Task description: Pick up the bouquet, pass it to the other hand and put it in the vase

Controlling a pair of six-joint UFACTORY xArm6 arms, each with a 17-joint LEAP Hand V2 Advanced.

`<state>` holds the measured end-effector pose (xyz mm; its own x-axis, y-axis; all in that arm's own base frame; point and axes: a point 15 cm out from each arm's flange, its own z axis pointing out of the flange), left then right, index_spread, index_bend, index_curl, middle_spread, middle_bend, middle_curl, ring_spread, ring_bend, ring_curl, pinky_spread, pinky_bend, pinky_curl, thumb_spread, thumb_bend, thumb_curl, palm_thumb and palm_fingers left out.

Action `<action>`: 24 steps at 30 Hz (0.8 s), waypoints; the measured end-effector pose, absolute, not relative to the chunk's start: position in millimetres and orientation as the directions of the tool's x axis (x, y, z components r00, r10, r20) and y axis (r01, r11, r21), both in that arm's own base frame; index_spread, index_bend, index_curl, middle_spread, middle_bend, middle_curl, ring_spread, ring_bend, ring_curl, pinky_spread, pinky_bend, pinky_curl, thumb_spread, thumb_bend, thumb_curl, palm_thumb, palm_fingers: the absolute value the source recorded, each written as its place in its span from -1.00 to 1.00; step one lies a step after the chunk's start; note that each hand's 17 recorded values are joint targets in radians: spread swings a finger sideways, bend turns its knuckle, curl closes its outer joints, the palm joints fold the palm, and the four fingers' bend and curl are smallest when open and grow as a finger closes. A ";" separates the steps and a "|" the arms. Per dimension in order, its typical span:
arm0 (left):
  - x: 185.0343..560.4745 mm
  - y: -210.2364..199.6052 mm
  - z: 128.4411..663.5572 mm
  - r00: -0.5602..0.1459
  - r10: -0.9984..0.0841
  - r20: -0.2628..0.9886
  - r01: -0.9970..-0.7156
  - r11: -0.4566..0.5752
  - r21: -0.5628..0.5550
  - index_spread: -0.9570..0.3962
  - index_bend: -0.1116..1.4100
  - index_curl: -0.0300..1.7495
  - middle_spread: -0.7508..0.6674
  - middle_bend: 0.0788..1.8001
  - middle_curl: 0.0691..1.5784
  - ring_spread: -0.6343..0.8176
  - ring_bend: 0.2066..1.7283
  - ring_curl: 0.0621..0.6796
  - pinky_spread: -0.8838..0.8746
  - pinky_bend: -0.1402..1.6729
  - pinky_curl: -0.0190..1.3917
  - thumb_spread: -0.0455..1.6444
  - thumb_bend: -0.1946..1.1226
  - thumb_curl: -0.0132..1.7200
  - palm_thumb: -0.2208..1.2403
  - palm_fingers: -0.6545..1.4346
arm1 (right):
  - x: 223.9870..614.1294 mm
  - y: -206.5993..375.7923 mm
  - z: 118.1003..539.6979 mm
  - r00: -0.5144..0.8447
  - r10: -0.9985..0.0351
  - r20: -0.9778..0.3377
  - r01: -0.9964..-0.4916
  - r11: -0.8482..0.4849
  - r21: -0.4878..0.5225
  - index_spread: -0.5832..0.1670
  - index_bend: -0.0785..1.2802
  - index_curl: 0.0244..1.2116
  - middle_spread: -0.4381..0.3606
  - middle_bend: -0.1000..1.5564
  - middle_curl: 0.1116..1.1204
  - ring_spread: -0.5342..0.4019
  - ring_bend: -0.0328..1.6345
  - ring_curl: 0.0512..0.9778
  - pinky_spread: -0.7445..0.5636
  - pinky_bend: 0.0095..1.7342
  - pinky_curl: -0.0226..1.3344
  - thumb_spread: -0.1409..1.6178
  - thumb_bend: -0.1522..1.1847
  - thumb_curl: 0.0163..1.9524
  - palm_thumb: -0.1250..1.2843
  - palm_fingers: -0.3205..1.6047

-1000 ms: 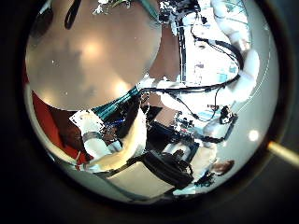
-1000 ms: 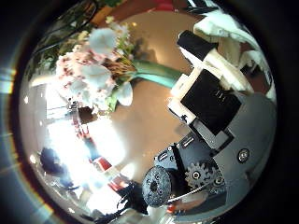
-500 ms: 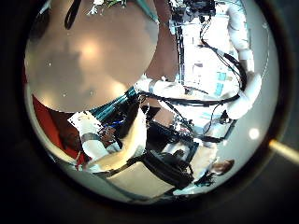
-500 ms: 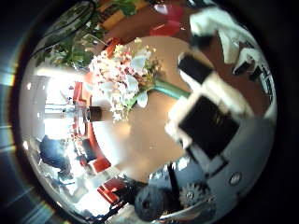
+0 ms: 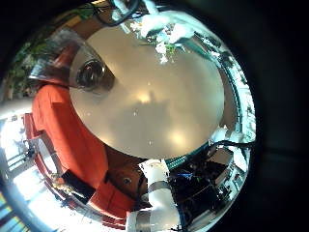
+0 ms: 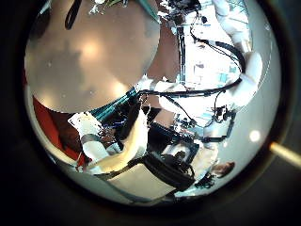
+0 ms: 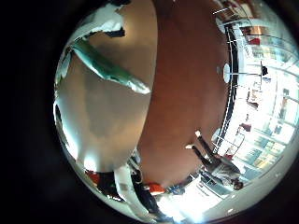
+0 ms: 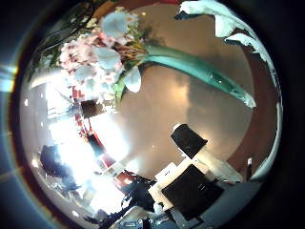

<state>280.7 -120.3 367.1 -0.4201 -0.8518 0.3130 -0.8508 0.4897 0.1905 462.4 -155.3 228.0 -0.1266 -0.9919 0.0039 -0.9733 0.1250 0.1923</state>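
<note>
The bouquet [image 8: 100,52] lies on the round table [image 8: 181,114], its pale flowers at one end and its long wrapped stem [image 8: 195,72] stretching out from them. My right hand [image 8: 195,181] is close over the stem, with spread fingers [image 8: 224,24] on either side of it, none curled round it. The stem [image 7: 107,65] also shows in the right little finger side palm view. The glass vase [image 5: 92,72] stands near the table's edge, away from the bouquet [image 5: 159,43]. My left hand [image 6: 118,151] is high above the table [image 6: 89,56], fingers relaxed, holding nothing.
A long upholstered seat [image 5: 58,135] curves round the table's edge near the vase. The right arm [image 6: 235,80] reaches down over the table's far side. Chairs and room furniture [image 7: 220,163] stand beyond the table.
The right palm's view is still over the bouquet. The fingers that were against the stem's end have spread away from it, and the whole stem now shows. The left hand has hardly moved.
</note>
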 end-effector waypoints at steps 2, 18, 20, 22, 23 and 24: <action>281.3 -120.3 366.2 -0.417 -0.853 0.313 -0.851 0.488 0.194 0.48 -0.60 -0.51 0.65 -0.88 -0.70 0.64 -0.70 -0.54 0.59 -0.64 -0.58 0.44 -0.73 -0.62 -0.29 -0.23 | 469.1 -159.6 217.1 -0.130 -0.991 0.014 -0.969 0.130 0.210 -0.32 -0.35 -0.19 -0.22 -0.10 -0.17 -0.19 0.26 -0.25 0.19 -0.08 -0.45 0.29 -0.82 -0.54 0.07 -0.50; 282.7 -119.5 366.2 -0.411 -0.856 0.314 -0.854 0.481 0.195 0.48 -0.60 -0.51 0.65 -0.88 -0.70 0.64 -0.70 -0.53 0.59 -0.64 -0.58 0.44 -0.73 -0.63 -0.29 -0.23 | 475.1 -165.9 177.6 -0.180 -0.983 0.026 -0.937 0.180 0.301 -0.23 -0.43 -0.27 -0.14 -0.23 -0.31 -0.13 0.12 -0.38 0.29 -0.26 -0.59 0.30 -0.81 -0.57 0.06 -0.37; 282.4 -120.1 366.4 -0.412 -0.855 0.314 -0.854 0.483 0.195 0.48 -0.60 -0.51 0.65 -0.88 -0.70 0.64 -0.70 -0.53 0.59 -0.64 -0.58 0.44 -0.73 -0.63 -0.29 -0.23 | 477.0 -165.9 174.4 -0.182 -0.983 0.027 -0.935 0.181 0.305 -0.23 -0.45 -0.28 -0.15 -0.23 -0.32 -0.15 0.11 -0.39 0.29 -0.28 -0.61 0.30 -0.81 -0.57 0.06 -0.36; 282.7 -118.8 366.7 -0.410 -0.857 0.312 -0.856 0.480 0.194 0.48 -0.60 -0.51 0.65 -0.88 -0.70 0.64 -0.70 -0.53 0.59 -0.64 -0.58 0.44 -0.73 -0.63 -0.29 -0.23 | 478.8 -165.8 171.5 -0.181 -0.983 0.026 -0.934 0.181 0.308 -0.23 -0.45 -0.28 -0.16 -0.24 -0.33 -0.17 0.12 -0.39 0.28 -0.30 -0.62 0.30 -0.80 -0.57 0.08 -0.33; 282.7 -118.8 366.7 -0.410 -0.857 0.312 -0.856 0.480 0.194 0.48 -0.60 -0.51 0.65 -0.88 -0.70 0.64 -0.71 -0.53 0.59 -0.64 -0.58 0.44 -0.73 -0.63 -0.29 -0.23 | 479.0 -165.4 170.4 -0.181 -0.983 0.026 -0.934 0.180 0.310 -0.24 -0.44 -0.28 -0.18 -0.24 -0.33 -0.19 0.13 -0.39 0.27 -0.31 -0.63 0.30 -0.80 -0.57 0.09 -0.30; 282.6 -119.2 366.9 -0.410 -0.857 0.314 -0.856 0.480 0.193 0.48 -0.60 -0.51 0.65 -0.88 -0.70 0.64 -0.71 -0.53 0.59 -0.64 -0.58 0.44 -0.73 -0.63 -0.29 -0.23 | 479.5 -164.1 170.5 -0.178 -0.984 0.026 -0.934 0.177 0.310 -0.25 -0.44 -0.28 -0.20 -0.23 -0.33 -0.21 0.13 -0.40 0.26 -0.33 -0.65 0.30 -0.80 -0.57 0.10 -0.28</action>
